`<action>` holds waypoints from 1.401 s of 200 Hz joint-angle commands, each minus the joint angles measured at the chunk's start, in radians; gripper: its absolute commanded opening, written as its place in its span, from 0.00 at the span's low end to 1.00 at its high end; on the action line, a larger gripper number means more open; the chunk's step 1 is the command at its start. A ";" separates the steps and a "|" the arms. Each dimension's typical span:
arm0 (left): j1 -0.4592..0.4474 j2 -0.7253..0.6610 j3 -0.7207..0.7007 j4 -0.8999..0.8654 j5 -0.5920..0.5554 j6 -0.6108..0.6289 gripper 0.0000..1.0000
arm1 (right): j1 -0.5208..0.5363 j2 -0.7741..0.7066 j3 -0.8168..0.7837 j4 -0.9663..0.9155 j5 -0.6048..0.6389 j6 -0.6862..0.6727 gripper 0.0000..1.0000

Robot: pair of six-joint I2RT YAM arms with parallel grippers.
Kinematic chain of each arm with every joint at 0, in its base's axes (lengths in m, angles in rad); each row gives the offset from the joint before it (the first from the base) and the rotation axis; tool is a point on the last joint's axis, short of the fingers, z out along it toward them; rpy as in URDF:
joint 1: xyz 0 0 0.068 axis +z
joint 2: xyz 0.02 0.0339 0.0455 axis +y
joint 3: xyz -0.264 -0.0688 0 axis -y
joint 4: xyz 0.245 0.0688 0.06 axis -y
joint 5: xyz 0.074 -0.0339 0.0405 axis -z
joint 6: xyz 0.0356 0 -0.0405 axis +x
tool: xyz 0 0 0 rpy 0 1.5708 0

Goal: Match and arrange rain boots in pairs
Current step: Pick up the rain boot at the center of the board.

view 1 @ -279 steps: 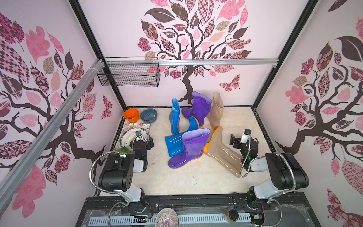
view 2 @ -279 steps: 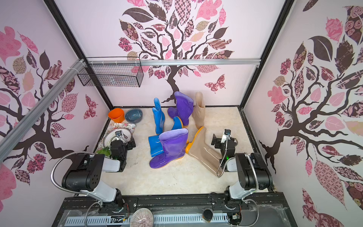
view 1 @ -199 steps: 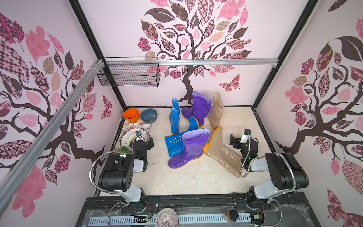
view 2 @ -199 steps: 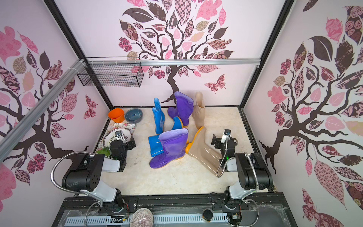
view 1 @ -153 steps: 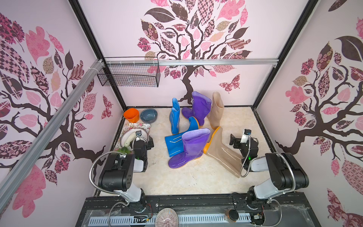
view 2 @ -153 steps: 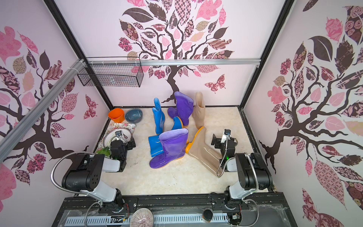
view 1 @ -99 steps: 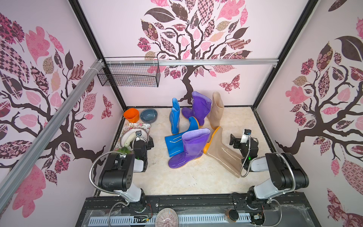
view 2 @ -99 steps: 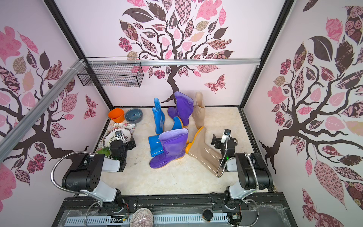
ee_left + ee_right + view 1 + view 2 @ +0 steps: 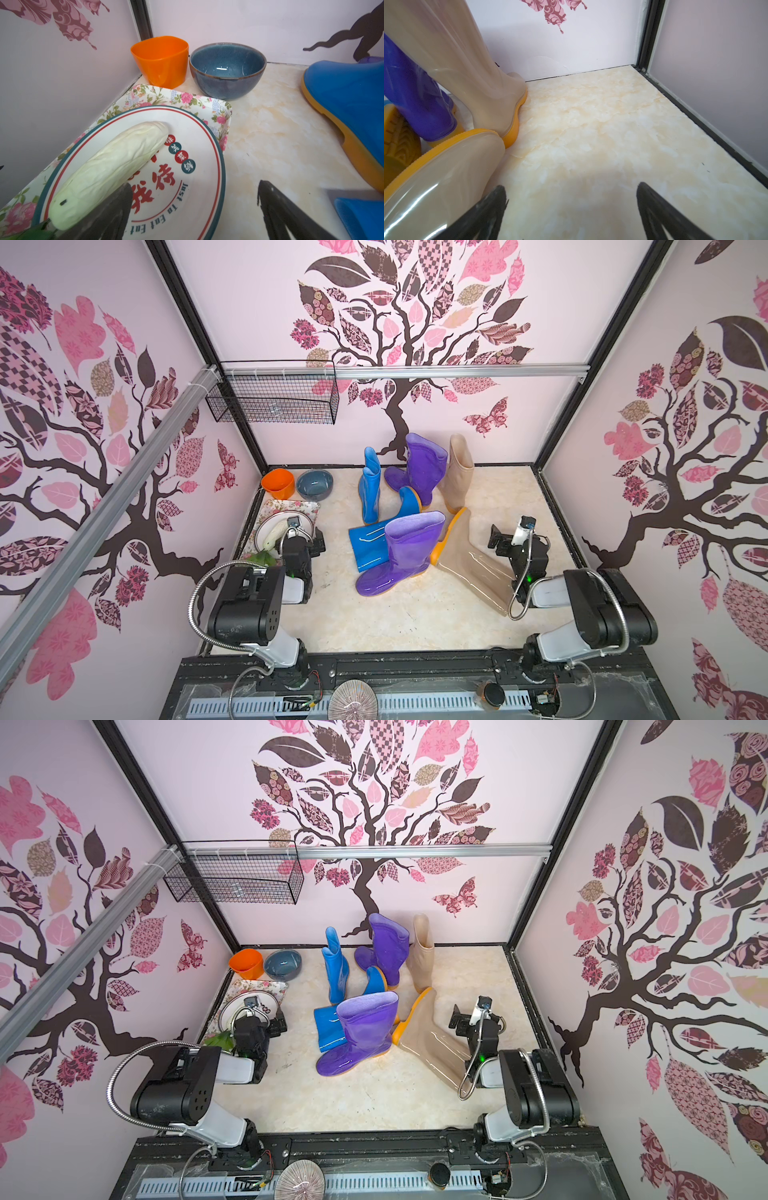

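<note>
Both spread wide and empty, my left pincer (image 9: 195, 185) and right pincer (image 9: 571, 186); the plate (image 9: 199, 133) reads "Just To Eat Eat".

Cream marbled tabletop (image 9: 374, 622) carrying six rain boots and some dishware

Seen in a top view: at 12 o'clock, near the back wall, a standing blue boot (image 9: 370, 489), a rear purple boot (image 9: 422, 472) and a standing beige boot (image 9: 457, 477) are upright in a row. At the centre a front purple boot (image 9: 405, 556) stands with a fallen blue boot (image 9: 370, 545) on its side just beside it, possibly touching. A fallen beige boot (image 9: 473, 568) lies towards 3 o'clock. In the 10 o'clock corner sit an orange cup (image 9: 277, 483) and a blue-grey bowl (image 9: 314, 483) side by side. A floral tray (image 9: 309, 506) lies at 9 o'clock.
</note>
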 commanded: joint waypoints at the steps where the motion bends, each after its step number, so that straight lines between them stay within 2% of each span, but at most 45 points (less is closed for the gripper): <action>1: -0.025 -0.099 0.086 -0.148 -0.012 0.032 0.96 | 0.004 -0.151 0.048 -0.135 0.056 0.030 1.00; 16: -0.035 -0.177 0.128 -0.262 -0.021 0.039 0.96 | 0.005 -0.231 0.094 -0.245 0.032 0.052 0.99; 31: -0.034 -0.258 0.175 -0.366 -0.011 -0.012 0.97 | 0.004 -0.285 0.170 -0.393 -0.018 0.083 0.99; 42: -0.034 -0.314 0.231 -0.497 0.043 -0.046 0.96 | 0.005 -0.314 0.252 -0.549 -0.067 0.117 0.98; 70: -0.052 -0.425 0.416 -0.836 0.267 -0.104 0.94 | 0.006 -0.387 0.457 -0.860 -0.254 0.167 0.95; 92: -0.106 -0.472 0.570 -1.078 0.378 -0.070 0.94 | 0.011 -0.432 0.559 -0.952 -0.405 0.215 0.95; 111: -0.175 -0.496 0.658 -1.217 0.392 -0.052 0.94 | 0.025 -0.439 0.642 -1.018 -0.532 0.217 0.94; 124: -0.215 -0.508 0.693 -1.262 0.379 -0.056 0.94 | 0.045 -0.429 0.710 -1.084 -0.598 0.184 0.93; 135: -0.228 -0.510 0.719 -1.278 0.413 -0.068 0.94 | 0.063 -0.417 0.769 -1.142 -0.649 0.145 0.93; 146: -0.233 -0.507 0.742 -1.288 0.420 -0.122 0.94 | 0.085 -0.402 0.820 -1.193 -0.685 0.103 0.93; 166: -0.232 -0.472 0.814 -1.355 0.500 -0.150 0.93 | 0.155 -0.371 0.911 -1.315 -0.728 0.005 0.92; 210: -0.232 -0.429 0.857 -1.398 0.499 -0.147 0.92 | 0.421 -0.290 1.070 -1.603 -0.649 -0.269 0.92; 229: -0.232 -0.412 0.869 -1.404 0.522 -0.144 0.93 | 0.435 -0.258 1.096 -1.641 -0.736 -0.304 0.84; 243: -0.232 -0.404 0.869 -1.392 0.541 -0.150 0.94 | 0.449 -0.250 1.107 -1.668 -0.790 -0.355 0.83; 265: -0.232 -0.386 0.879 -1.385 0.565 -0.152 0.94 | 0.528 -0.234 1.140 -1.753 -0.721 -0.493 0.88; 280: -0.232 -0.374 0.890 -1.387 0.570 -0.146 0.94 | 0.545 -0.192 1.177 -1.792 -0.702 -0.532 0.91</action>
